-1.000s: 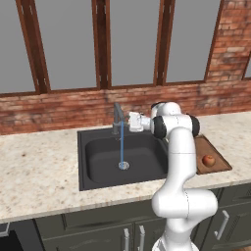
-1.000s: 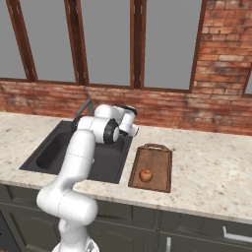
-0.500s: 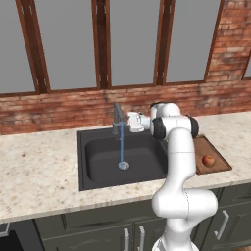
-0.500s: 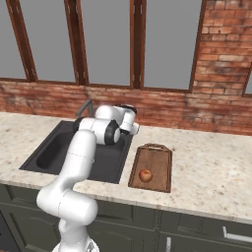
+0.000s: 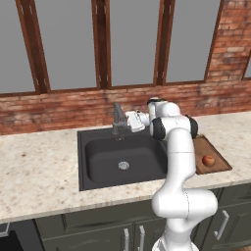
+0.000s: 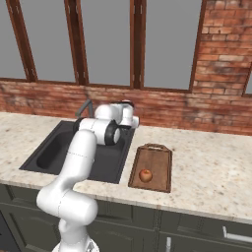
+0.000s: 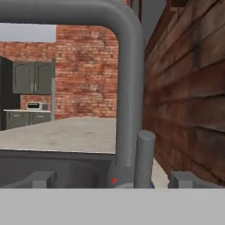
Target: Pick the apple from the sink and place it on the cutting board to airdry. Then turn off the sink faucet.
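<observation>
Claw [image 5: 123, 121] open at sink faucet [image 5: 117, 117] post.

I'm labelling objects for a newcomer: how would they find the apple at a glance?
Find the dark sink in the beige counter; just right of it lies a brown cutting board. The apple is the small round red-orange fruit on the board's near end.

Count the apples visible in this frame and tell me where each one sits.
1. The apple lies on the cutting board, right of the sink. Nothing visible in the basin, though the arm hides part of it.
</observation>
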Tool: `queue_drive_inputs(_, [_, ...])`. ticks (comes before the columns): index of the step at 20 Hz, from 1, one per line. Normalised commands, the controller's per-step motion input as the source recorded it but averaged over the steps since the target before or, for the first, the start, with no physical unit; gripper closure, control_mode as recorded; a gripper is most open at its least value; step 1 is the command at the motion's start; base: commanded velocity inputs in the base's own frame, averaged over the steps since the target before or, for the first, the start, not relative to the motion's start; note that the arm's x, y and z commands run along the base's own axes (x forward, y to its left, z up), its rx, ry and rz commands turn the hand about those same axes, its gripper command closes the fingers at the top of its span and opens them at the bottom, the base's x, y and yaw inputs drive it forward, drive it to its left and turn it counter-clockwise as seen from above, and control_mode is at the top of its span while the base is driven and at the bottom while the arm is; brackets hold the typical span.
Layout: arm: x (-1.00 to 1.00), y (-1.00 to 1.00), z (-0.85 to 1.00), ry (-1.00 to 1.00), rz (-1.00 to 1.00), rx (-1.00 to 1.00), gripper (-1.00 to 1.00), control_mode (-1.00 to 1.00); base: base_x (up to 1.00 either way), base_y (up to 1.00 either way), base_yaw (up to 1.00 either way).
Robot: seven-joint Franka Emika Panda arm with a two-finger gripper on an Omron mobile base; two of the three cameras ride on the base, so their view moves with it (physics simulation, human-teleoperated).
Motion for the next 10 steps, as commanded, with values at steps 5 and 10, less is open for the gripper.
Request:
queue_drive_inputs(5, [0.0,1.0,0.22,0.0,0.07,-0.21,-1.0,-1.0,0.0,0.0,0.0])
queue_drive_inputs(10, [-0.05,0.69,0.02,-0.06,0.07,-0.16,-1.0,-1.0,0.0,0.0,0.0])
